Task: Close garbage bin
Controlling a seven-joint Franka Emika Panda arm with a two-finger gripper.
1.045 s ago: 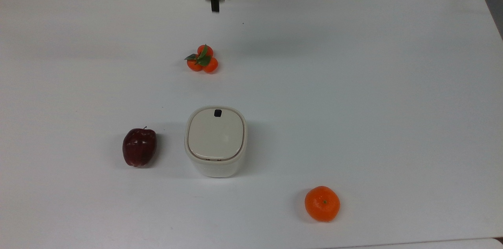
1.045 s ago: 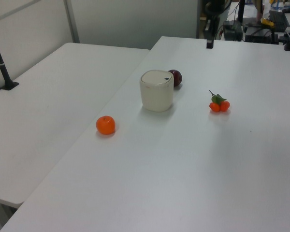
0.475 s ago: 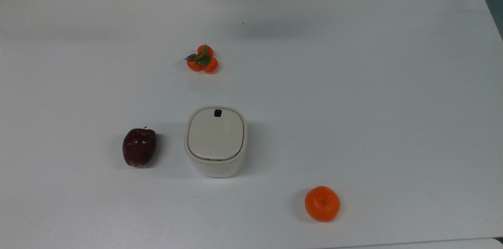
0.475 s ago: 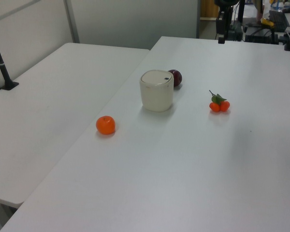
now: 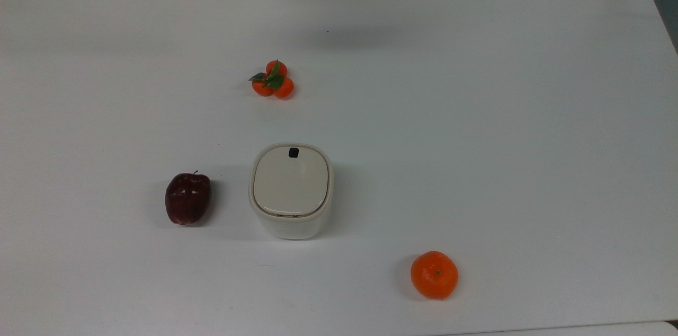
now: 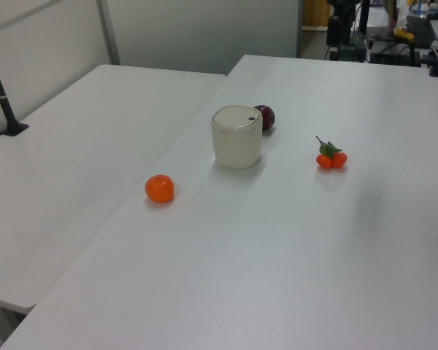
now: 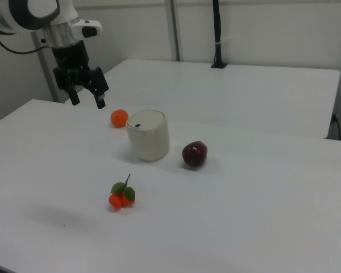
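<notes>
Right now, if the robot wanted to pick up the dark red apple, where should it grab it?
Probably around the middle of the apple, coming straight down from above. It lies tipped on its side on the table, stem sideways, so its rounded flanks face up. The garbage bin stands beside it but apart, leaving room for the fingers.

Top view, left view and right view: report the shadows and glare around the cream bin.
Top view: the cream-white rounded-square plastic bin casts a soft shadow toward the top view's right, with faint sheen on its lid. Left view: pale shade at its base. Right view: the open black two-finger gripper hangs above the white table.
</notes>
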